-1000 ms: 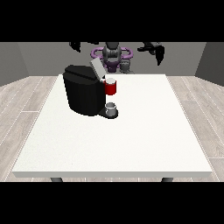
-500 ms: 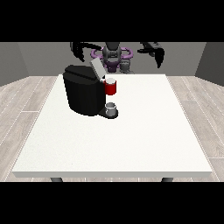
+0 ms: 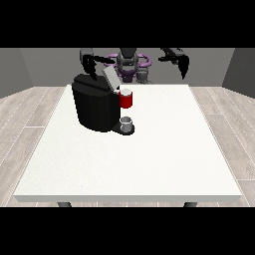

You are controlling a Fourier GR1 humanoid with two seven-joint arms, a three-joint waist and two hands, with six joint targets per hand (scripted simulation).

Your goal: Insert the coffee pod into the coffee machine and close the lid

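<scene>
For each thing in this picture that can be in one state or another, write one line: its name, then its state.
Coffee machine: upright on the table.
Lid: raised, tilted open.
Grey thing: upright at the machine's base.
Hand at the view's left: hanging above the machine, touching nothing.
Hand at the view's right: raised off the table, holding nothing.

A bare test room. Grey walls (image 3: 30, 69) and pale plank floor (image 3: 30, 119) surround one white desk (image 3: 149, 159)
</scene>
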